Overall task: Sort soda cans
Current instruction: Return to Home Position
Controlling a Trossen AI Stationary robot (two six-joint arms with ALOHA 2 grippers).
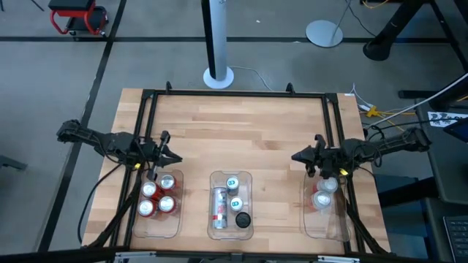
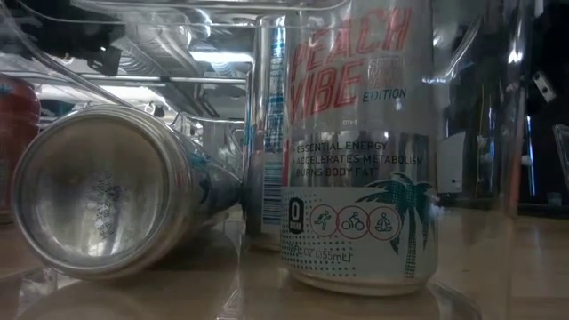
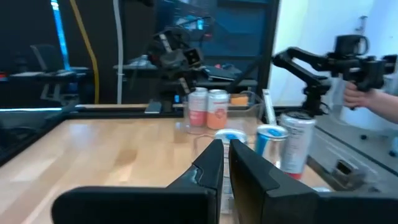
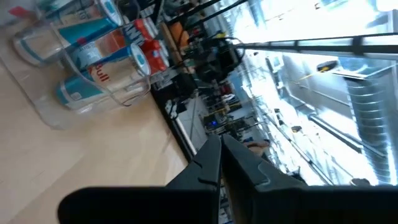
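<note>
Soda cans stand in three clear bins along the table's near edge. Several red cans fill the left bin. The middle bin holds a silver can lying on its side, teal-topped cans and a dark-topped can. Two silver-white cans are in the right bin. My left gripper hovers shut above the table beside the left bin's far end; its shut fingers show in the wrist view. My right gripper hovers shut by the right bin's far end, fingers together. Neither holds anything.
A black frame edges the wooden table, whose middle and far parts are bare wood. The low view looks through the middle bin at the lying can and an upright can. A person's hand shows beyond the table.
</note>
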